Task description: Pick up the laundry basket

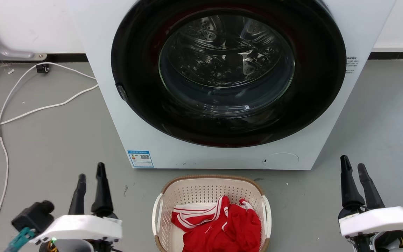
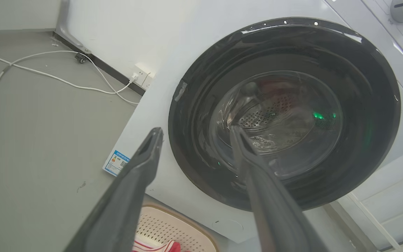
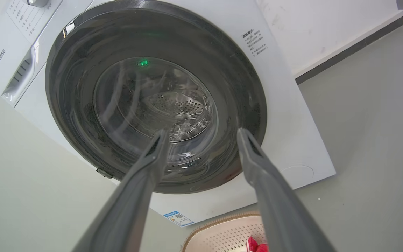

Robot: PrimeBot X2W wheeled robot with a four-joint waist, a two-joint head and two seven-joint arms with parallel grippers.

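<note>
Basket [image 1: 201,191] on the floor [image 1: 47,140] before the washer [image 1: 145,129]; both grippers idle.
I see red clothes [image 1: 222,227] heaped in the basket; my left gripper [image 1: 91,171] hangs to its left, my right gripper [image 1: 352,162] to its right, each apart from the white handles; both have their fingers spread, holding nothing; both point toward the washer.

Bright, even light; shadows on the floor [image 1: 47,140] are faint. Glare streaks the washer door glass [image 1: 226,63]. Wrist views bend straight lines at the edges; near fingers [image 2: 131,189] look soft
</note>
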